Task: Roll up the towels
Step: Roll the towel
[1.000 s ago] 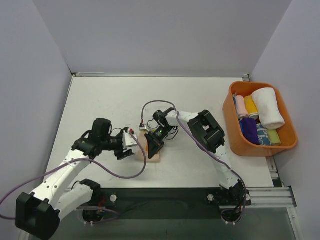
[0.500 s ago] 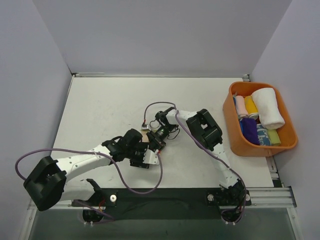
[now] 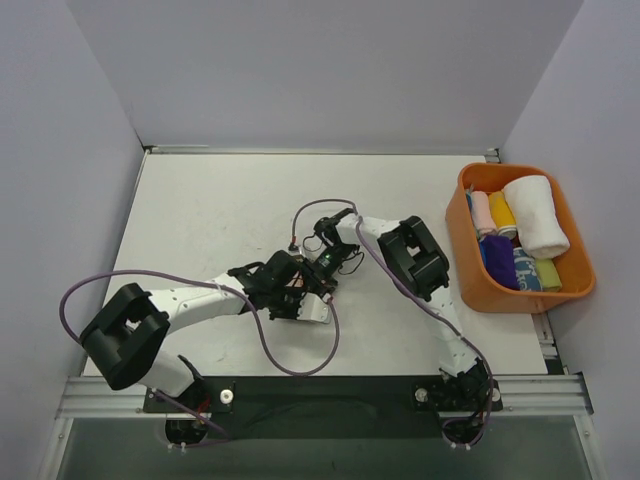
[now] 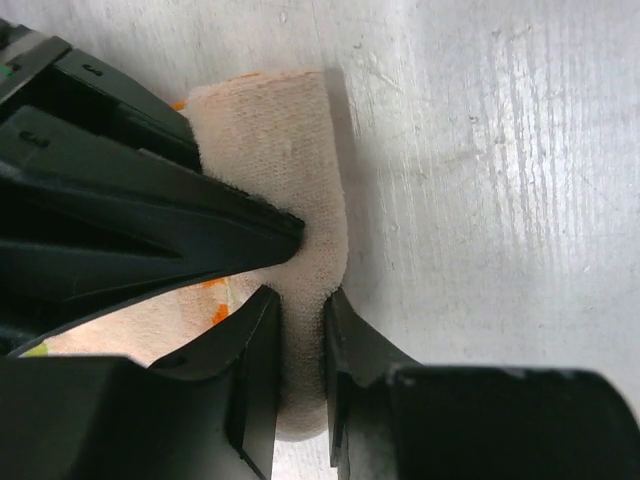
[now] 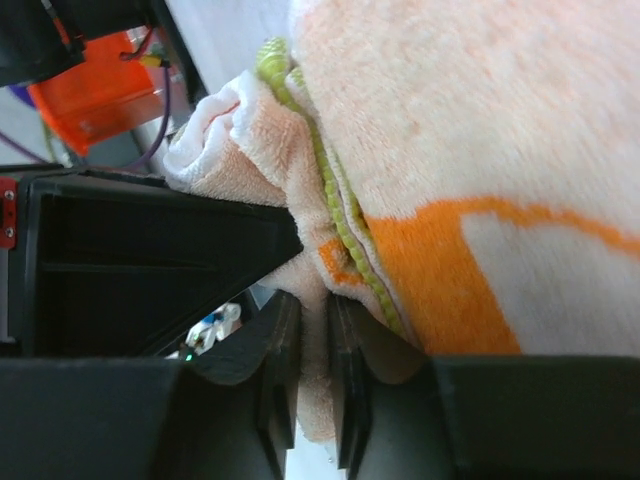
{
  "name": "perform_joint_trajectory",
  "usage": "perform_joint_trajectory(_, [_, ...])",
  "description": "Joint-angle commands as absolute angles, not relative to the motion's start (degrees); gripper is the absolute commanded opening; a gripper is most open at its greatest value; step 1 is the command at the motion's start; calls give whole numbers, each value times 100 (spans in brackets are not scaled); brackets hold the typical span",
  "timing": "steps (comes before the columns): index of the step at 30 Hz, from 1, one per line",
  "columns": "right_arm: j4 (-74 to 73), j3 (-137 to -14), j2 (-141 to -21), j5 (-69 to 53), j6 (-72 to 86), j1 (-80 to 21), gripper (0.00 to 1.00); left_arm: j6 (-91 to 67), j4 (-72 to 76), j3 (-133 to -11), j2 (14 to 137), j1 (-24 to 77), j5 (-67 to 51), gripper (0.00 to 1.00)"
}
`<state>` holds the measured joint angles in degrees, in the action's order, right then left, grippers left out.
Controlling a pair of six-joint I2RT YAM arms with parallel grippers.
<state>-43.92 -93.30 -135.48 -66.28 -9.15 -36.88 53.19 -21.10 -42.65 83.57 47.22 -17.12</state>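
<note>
From above, the arms almost hide the cream towel (image 4: 270, 140). Up close, the left gripper (image 4: 300, 300) pinches its fold, nearly shut; the right gripper (image 5: 312, 308) pinches it too.

No legible text, label, brand or number in any of the three views. Pale marks on blue rolled towel (image 3: 527, 268), inside orange bin (image 3: 520, 301) by its near wall. Possibly print, too small to read.
</note>
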Motion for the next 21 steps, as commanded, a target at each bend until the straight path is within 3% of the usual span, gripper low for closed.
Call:
perform_joint_trajectory(1, [-4219,-9615,-13106,-4896,-844,-3296,19,5116,-3418,-4332,8692,4720,-2609,6])
perform_joint_trajectory(2, [-4201,-9711,-13017,-4791,-783,-3183,27,5028,-3523,-4377,8805,4702,-2663,5])
perform_joint_trajectory(5, [-4175,-9791,-12605,-4343,-782,-2971,36,4949,-3891,-4666,9096,4483,-3057,3])
perform_joint_trajectory(8, [-4035,-9669,-12043,-4140,-774,-2708,40,4992,-4427,-5105,9500,4080,-3575,3])
perform_joint_trajectory(16, [-2928,-7912,-10302,-3779,-589,-2268,54,5256,-5940,-6731,11343,2936,-4692,9])
perform_joint_trajectory(21, [-2734,-7226,-9284,-3779,-685,-2294,59,5336,-6662,-7890,12268,2523,-4817,19])
